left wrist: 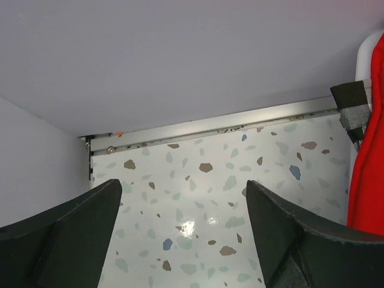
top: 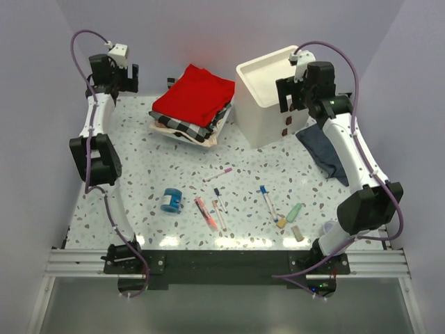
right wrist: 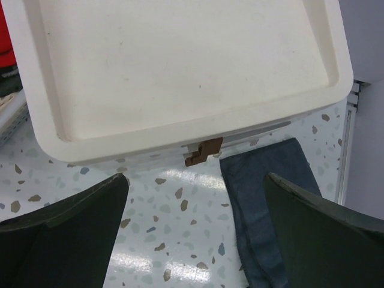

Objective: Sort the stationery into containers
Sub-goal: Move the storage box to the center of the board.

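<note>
Dark fingers (right wrist: 66, 234) of R gripper (right wrist: 197, 183) fill the bottom of its wrist view, spread wide, nothing btwn them; it hangs over the drawer unit (right wrist: 180, 66), upper right of the top view. L gripper (left wrist: 183, 201) is also spread & empty, upper left corner, over bare table (left wrist: 204, 180) next to the red cloths (left wrist: 366, 150). Stationery lies loose from centre to lower right of the top view: tape roll (top: 171, 200), marker (top: 205, 212), pens (top: 266, 202), green tube (top: 295, 211), erasers (top: 297, 233), all well apart from both grippers. My read: everything's light. Pens & marker are stiff, round, prob roll, so I'd pinch across the barrel at mid-length. Tape: across the rim. Tube maybe squashy, go gentle. Erasers small but grippy. Drawers look shut; the thin brown handles are the only hold
</note>
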Action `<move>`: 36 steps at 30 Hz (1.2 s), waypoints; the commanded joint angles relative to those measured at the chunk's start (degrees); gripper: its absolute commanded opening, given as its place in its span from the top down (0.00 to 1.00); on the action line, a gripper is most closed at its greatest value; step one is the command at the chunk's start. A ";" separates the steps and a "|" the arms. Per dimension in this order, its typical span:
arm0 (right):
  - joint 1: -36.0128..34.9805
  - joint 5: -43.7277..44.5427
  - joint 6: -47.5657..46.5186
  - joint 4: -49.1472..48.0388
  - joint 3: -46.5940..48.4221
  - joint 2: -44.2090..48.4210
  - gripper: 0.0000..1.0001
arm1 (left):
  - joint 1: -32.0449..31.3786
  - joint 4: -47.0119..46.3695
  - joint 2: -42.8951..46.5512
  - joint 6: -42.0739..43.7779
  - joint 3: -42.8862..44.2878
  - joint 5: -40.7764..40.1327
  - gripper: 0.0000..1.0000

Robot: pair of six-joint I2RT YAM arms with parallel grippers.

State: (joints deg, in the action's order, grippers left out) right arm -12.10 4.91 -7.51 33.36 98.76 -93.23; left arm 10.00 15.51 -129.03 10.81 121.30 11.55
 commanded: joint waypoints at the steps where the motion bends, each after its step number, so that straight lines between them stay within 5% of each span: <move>1: -0.12 -1.13 1.44 2.49 -1.38 2.00 0.01 | -2.09 -1.71 -2.80 2.55 2.28 1.19 0.26; 4: -0.12 -1.83 1.62 4.69 -0.33 0.60 0.01 | -3.93 -1.01 -4.29 3.52 3.51 0.13 0.50; 6: -0.03 -1.83 1.62 6.09 1.17 -0.46 0.01 | -4.46 -0.83 -5.44 2.20 4.47 1.89 0.50; 11: -0.12 -1.74 2.67 6.71 3.98 -3.35 0.01 | -5.60 -0.57 -7.11 0.18 5.09 6.90 0.39; 21: -0.03 -2.01 3.11 6.28 3.02 -3.80 0.01 | -7.45 -0.04 -7.55 -2.54 4.13 10.95 0.39; 36: -4.24 -10.35 -2.33 7.77 26.57 -17.78 0.01 | -8.51 -4.52 -2.89 -2.99 3.60 -15.24 0.24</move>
State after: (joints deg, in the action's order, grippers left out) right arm -13.37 -0.69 -8.12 43.64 121.32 -111.46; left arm 0.23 14.17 -136.38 7.75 123.26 5.21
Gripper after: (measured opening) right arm 0.986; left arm 0.754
